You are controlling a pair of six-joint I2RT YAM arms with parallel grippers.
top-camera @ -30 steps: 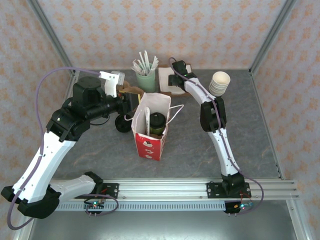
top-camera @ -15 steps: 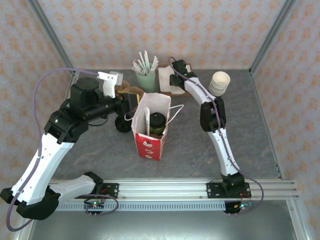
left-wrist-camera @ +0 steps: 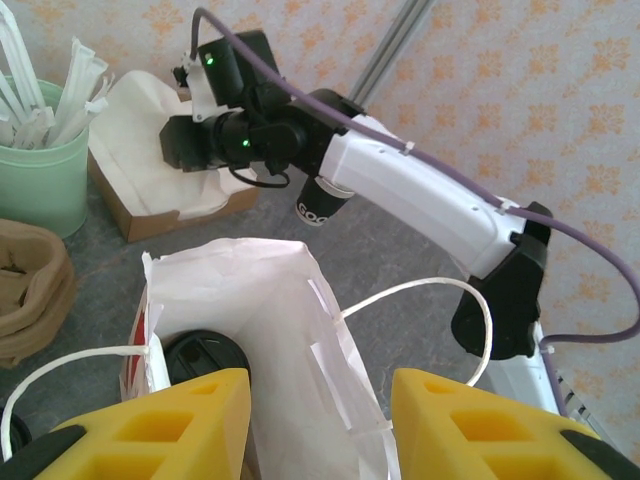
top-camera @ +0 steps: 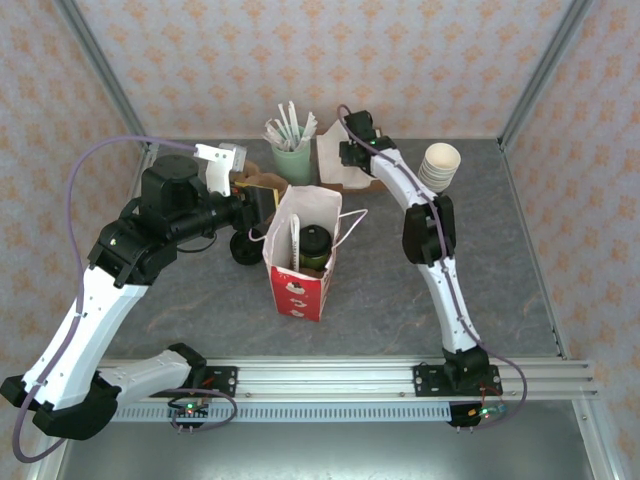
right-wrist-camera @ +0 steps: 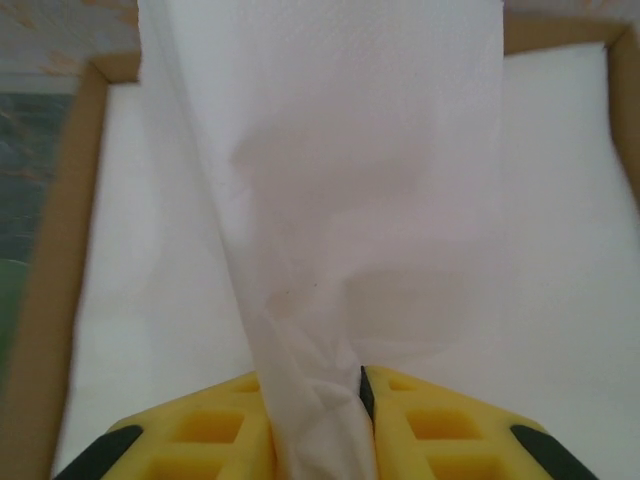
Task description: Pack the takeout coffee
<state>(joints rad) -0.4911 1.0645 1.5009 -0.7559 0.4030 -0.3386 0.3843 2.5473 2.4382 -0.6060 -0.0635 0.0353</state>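
The takeout coffee point(top-camera: 316, 245), an olive-green cup with a black lid point(left-wrist-camera: 205, 355), stands inside the open red-and-white bag point(top-camera: 298, 275). My left gripper point(left-wrist-camera: 320, 385) is open at the bag's top, its yellow fingers either side of a white bag wall point(left-wrist-camera: 290, 330) without pinching it. In the top view it sits at the bag's back left rim point(top-camera: 265, 207). My right gripper point(right-wrist-camera: 318, 385) is shut on a white napkin point(right-wrist-camera: 320, 200), which hangs pulled up from the stack in a cardboard box point(right-wrist-camera: 60, 250) at the back of the table point(top-camera: 345, 160).
A mint-green cup of wrapped straws point(top-camera: 292, 155) stands left of the napkin box point(left-wrist-camera: 150, 215). A stack of cream cups point(top-camera: 440, 165) is at the back right. A low black lid piece point(top-camera: 245, 248) and a brown paper piece point(left-wrist-camera: 30, 285) lie left of the bag.
My right gripper has closed on the napkin and risen a little over the box. The left arm and the bag have barely moved.
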